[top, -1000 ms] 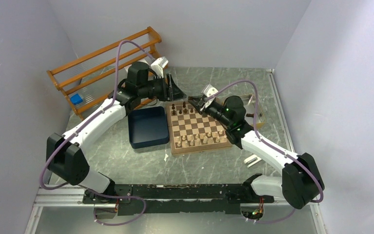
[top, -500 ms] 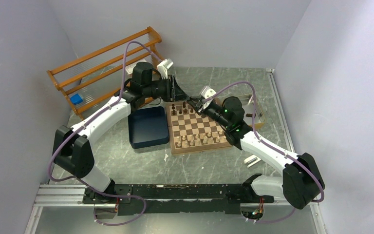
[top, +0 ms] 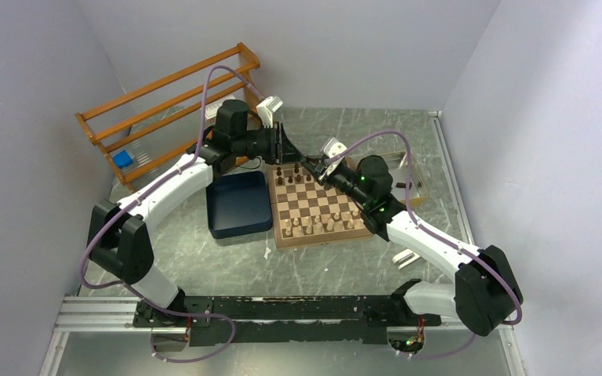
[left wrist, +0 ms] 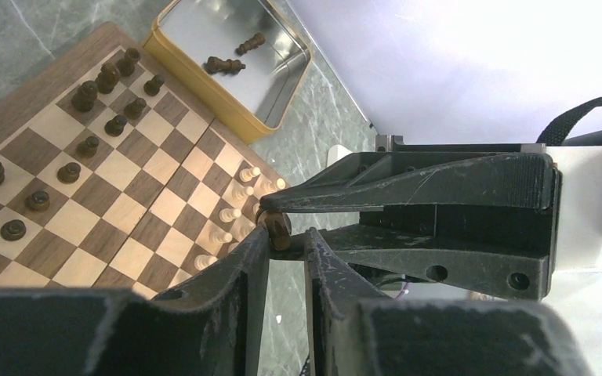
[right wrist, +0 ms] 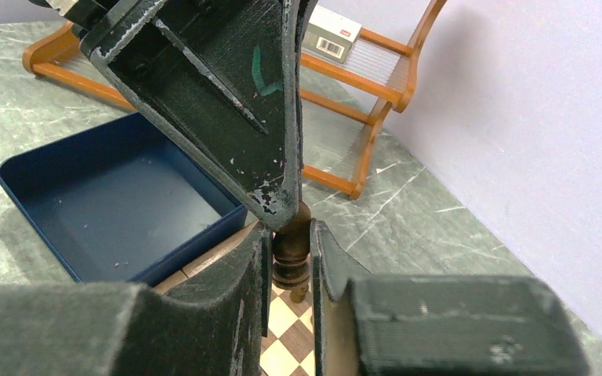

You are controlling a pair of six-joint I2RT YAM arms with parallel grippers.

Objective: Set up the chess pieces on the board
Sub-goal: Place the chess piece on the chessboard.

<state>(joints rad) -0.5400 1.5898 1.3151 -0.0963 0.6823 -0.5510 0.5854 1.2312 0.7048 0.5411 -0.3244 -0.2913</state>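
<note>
**Mid-air hand-over: 1 dark piece between 2 grippers**

The right gripper point(right wrist: 290, 239) is clamped on a dark chess piece point(right wrist: 291, 249). The piece is upright, with its stem pinched between both fingers and its foot hanging just below them. The left gripper point(left wrist: 286, 239) meets it head-on. Seen from the right wrist, the left gripper's tip touches the crown of the piece. In its own view its jaws stand narrowly apart with the piece at their mouth, and I cannot tell whether they grip it.

The board point(left wrist: 125, 211) lies below the meeting jaws, with other dark pieces point(left wrist: 86, 95) standing on it. The blue tray point(right wrist: 125, 204) lies beyond the right jaws, beside the board.

The main risk, as I judge it, is a release by the right jaws before the left ones have a firm hold. The piece would then drop onto the board below, knock over standing men or roll into the tray. A hold on the rounded crown alone could also let the piece pivot or slip out. With 2 sets of fingertips this crowded, a small push could tilt the piece.
</note>
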